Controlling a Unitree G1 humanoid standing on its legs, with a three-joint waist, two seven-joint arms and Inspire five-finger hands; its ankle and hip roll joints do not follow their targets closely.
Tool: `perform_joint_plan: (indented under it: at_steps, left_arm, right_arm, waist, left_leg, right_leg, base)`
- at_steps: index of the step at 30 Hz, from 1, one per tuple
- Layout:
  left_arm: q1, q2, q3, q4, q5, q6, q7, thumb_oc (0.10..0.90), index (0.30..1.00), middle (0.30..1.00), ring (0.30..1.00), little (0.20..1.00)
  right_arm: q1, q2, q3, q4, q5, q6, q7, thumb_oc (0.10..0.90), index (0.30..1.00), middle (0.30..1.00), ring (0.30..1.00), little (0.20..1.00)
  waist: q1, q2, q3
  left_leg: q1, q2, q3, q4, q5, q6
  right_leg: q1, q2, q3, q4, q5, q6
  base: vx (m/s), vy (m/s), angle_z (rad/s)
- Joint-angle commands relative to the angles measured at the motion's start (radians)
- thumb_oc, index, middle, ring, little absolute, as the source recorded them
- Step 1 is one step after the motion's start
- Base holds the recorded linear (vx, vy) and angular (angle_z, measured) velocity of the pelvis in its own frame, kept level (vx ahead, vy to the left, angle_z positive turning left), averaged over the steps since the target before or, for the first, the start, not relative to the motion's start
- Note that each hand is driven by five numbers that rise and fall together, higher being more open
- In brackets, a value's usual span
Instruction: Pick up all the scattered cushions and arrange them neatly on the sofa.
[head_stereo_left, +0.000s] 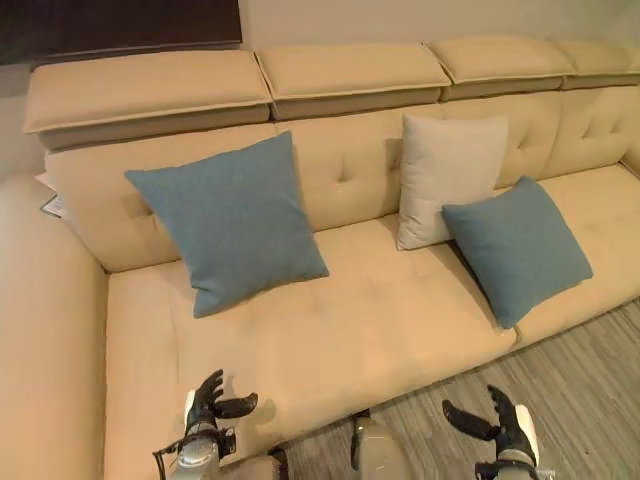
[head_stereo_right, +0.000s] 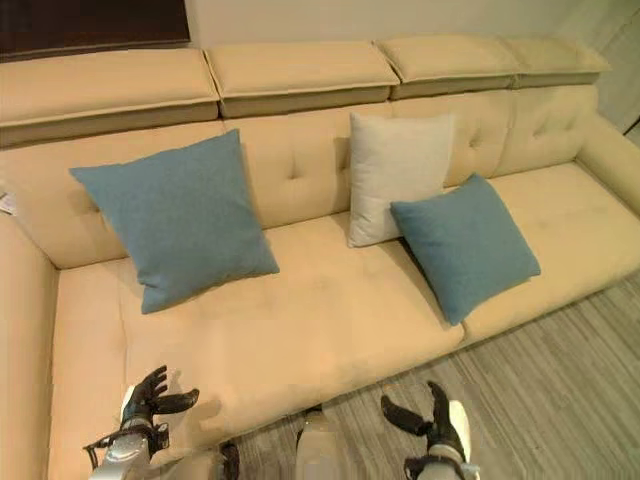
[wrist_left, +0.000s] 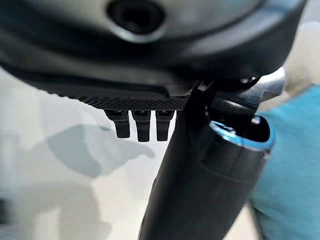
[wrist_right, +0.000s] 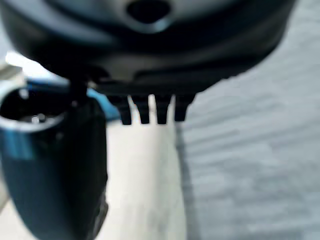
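Beyond the spread fingertips of both hands, a long tan upholstered sofa (head_stereo_left: 380, 330) with a tufted back carries three square cushions. The left hand (head_stereo_left: 210, 400) hovers low over the front edge of the seat, fingers loosely extended and thumb out to the side, holding nothing. Well past those fingers, a large blue fabric cushion (head_stereo_left: 228, 222) leans upright against the backrest. The right hand (head_stereo_left: 505, 420) hangs over the grey wood-plank floor (head_stereo_left: 590, 390) just off the seat's front edge, its fingers likewise relaxed and apart, empty. Ahead of them, a smaller blue fabric cushion (head_stereo_left: 518, 247) sits tilted on the seat, reaching close to its front edge, and overlaps the lower corner of a cream fabric cushion (head_stereo_left: 447, 175) standing against the backrest behind it.
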Motion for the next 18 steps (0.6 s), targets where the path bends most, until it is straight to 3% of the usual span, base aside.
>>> perform_joint_plan:
  at_steps: [1, 3, 6, 7, 10, 15, 17, 18]
  left_arm:
    - [0.015, 0.028, -0.001, -0.103, 0.042, -0.039, 0.003, 0.8, 0.9, 0.9, 0.9, 0.9]
    - [0.021, 0.024, -0.01, -0.113, 0.049, -0.027, 0.005, 0.8, 0.9, 0.9, 0.9, 0.9]
    - [0.023, 0.025, -0.014, -0.135, 0.039, -0.031, 0.015, 0.8, 0.9, 0.9, 0.9, 0.9]
    - [0.023, 0.028, -0.022, -0.147, 0.036, -0.029, 0.019, 0.8, 0.9, 0.9, 0.9, 0.9]
    - [-0.003, 0.014, -0.018, -0.139, 0.017, -0.034, 0.043, 0.8, 0.9, 0.9, 0.9, 0.9]
    - [-0.024, 0.003, -0.069, -0.141, 0.029, -0.029, 0.034, 0.8, 0.9, 0.9, 0.9, 0.9]
    - [-0.03, -0.007, -0.079, -0.14, 0.022, -0.033, 0.036, 0.8, 0.9, 0.9, 0.9, 0.9]
    - [-0.033, -0.015, -0.084, -0.148, 0.014, -0.037, 0.041, 0.8, 0.9, 0.9, 0.9, 0.9]
  right_arm:
    - [-0.093, -0.094, -0.057, -0.11, 0.002, -0.055, -0.075, 0.8, 0.9, 0.9, 0.9, 0.9]
    - [-0.095, -0.097, -0.054, -0.142, -0.014, -0.052, -0.083, 0.8, 0.9, 0.9, 0.9, 0.9]
    - [-0.108, -0.106, -0.048, -0.166, -0.029, -0.047, -0.099, 0.8, 0.9, 0.9, 0.9, 0.9]
    - [-0.107, -0.102, -0.047, -0.173, -0.034, -0.041, -0.109, 0.8, 0.9, 0.9, 0.9, 0.9]
    - [-0.118, -0.105, -0.035, -0.192, -0.018, -0.048, -0.125, 0.8, 0.9, 0.9, 0.9, 0.9]
    - [-0.108, -0.121, -0.027, -0.207, -0.017, -0.058, -0.137, 0.8, 0.9, 0.9, 0.9, 0.9]
    - [-0.109, -0.125, -0.021, -0.2, -0.023, -0.059, -0.144, 0.8, 0.9, 0.9, 0.9, 0.9]
    - [-0.115, -0.128, -0.014, -0.194, -0.024, -0.06, -0.149, 0.8, 0.9, 0.9, 0.9, 0.9]
  waist:
    - [0.028, 0.023, -0.051]
    - [0.061, 0.031, -0.093]
    - [0.09, 0.019, -0.129]
    - [0.102, 0.011, -0.135]
    - [0.091, 0.009, -0.129]
    - [0.053, 0.018, -0.119]
    - [0.05, 0.016, -0.108]
    - [0.051, 0.014, -0.098]
  left_leg:
    - [0.106, 0.05, 0.012, -0.253, 0.043, -0.053]
    - [0.084, 0.068, 0.074, -0.256, 0.06, -0.045]
    - [0.045, 0.078, 0.128, -0.24, 0.074, -0.044]
    - [0.034, 0.088, 0.13, -0.24, 0.086, -0.05]
    - [-0.003, 0.127, 0.143, -0.209, 0.115, -0.078]
    - [-0.004, 0.165, 0.149, -0.205, 0.146, -0.1]
    - [-0.013, 0.162, 0.126, -0.182, 0.143, -0.109]
    - [-0.013, 0.138, 0.072, -0.166, 0.131, -0.115]
  right_leg:
    - [0.128, 0.004, -0.056, -0.022, -0.033, -0.024]
    - [0.218, -0.011, -0.109, 0.005, -0.087, -0.036]
    - [0.331, 0.007, -0.113, -0.048, -0.115, -0.025]
    - [0.334, 0.03, -0.094, -0.083, -0.155, -0.036]
    - [0.322, 0.083, -0.039, -0.129, -0.171, -0.055]
    - [0.331, 0.125, -0.019, -0.183, -0.181, -0.09]
    - [0.321, 0.13, 0.0, -0.179, -0.171, -0.095]
    - [0.31, 0.138, 0.026, -0.179, -0.163, -0.098]
  base:
    - [-0.27, 0.052, -0.56]
    - [-0.28, -0.032, -0.71]
    - [-0.21, -0.131, -0.99]
    - [-0.17, -0.22, -0.78]
    - [-0.15, -0.243, -0.55]
    - [-0.09, -0.128, -0.27]
    - [-0.13, -0.061, -0.34]
    - [-0.13, -0.037, -0.74]
